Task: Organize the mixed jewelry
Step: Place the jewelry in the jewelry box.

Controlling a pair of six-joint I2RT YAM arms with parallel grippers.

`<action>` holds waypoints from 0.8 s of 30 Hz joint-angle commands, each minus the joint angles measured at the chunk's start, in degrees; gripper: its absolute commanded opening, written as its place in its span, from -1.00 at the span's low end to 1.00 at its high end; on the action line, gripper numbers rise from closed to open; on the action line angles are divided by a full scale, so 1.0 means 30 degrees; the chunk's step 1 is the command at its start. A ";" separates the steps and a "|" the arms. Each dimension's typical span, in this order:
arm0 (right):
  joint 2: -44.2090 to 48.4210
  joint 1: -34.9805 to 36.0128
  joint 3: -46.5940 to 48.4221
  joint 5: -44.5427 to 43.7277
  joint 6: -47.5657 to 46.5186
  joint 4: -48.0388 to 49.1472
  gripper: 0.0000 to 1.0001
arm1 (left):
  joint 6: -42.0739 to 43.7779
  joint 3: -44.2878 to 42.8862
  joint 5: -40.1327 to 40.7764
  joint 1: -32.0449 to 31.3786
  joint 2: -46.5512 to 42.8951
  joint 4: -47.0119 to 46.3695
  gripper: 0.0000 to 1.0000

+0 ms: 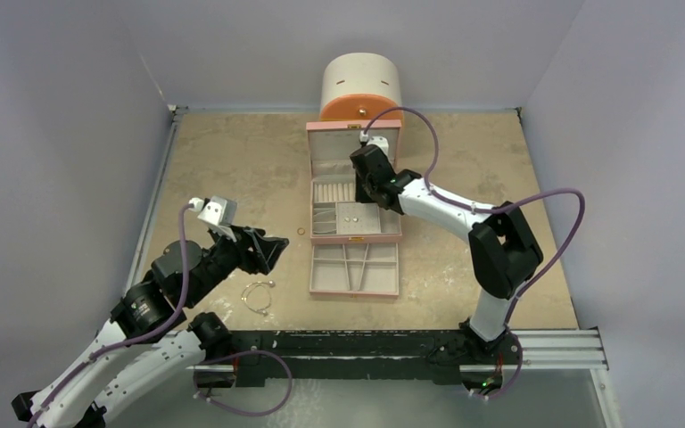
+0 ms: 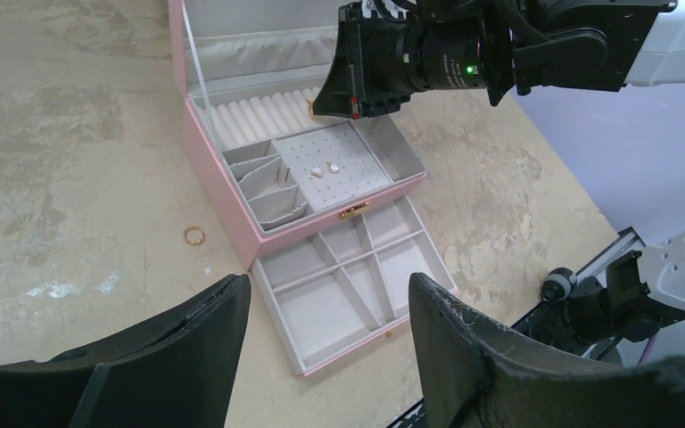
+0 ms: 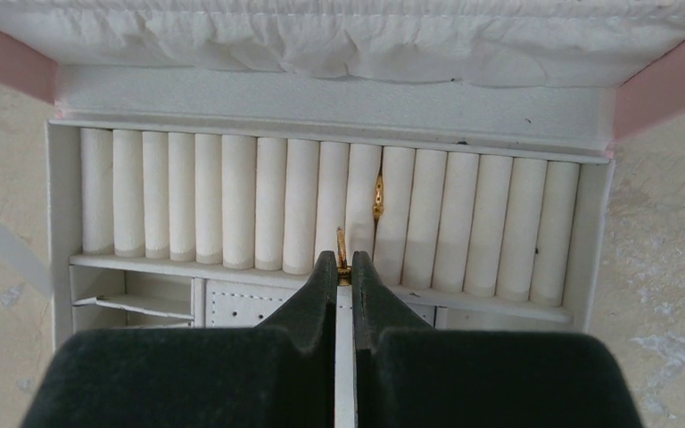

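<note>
**A gold piece at the ring rolls, bangle and ring waiting on the table**

Nearest to us, the wire bangle lay on the table, just in front of the left gripper. Its jaws were spread wide with nothing between them. A little farther off, the coppery ring sat on the table just left of the pink jewelry box. The box's drawer was pulled out toward us and its compartments looked bare. Two studs rested on the perforated pad in the top tray.

Beyond them, the right gripper hovered over the ring rolls. Its jaws were clenched on a thin gold piece that we saw edge-on. A second gold piece was lodged between two rolls just beyond it. Farthest away stood the round cabinet.

We judged the step in hand to be seating the held piece in a slot. That would call for pressing it down between two rolls and then opening the jaws. The bangle and coppery ring would remain for later.

The only writing we found was small white print on the right wrist's housing, too small to read.
</note>
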State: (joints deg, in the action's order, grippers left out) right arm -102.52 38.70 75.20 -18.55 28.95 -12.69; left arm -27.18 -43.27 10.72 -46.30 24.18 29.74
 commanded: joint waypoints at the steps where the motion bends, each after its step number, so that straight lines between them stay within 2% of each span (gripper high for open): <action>1: -0.0149 -0.0183 0.0874 -0.0389 0.0515 0.0800 -1.00 | 0.0407 -0.0063 0.0118 -0.0050 -0.0159 -0.0495 0.30; 24: -0.2716 -0.0232 0.1675 -0.1486 0.0665 0.0567 -1.00 | 0.0388 -0.0087 0.0191 -0.0054 0.0079 -0.0463 0.30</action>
State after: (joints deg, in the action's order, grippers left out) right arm -107.87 38.24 77.95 -20.86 29.93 -11.55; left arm -27.18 -43.24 10.74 -46.30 23.99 29.74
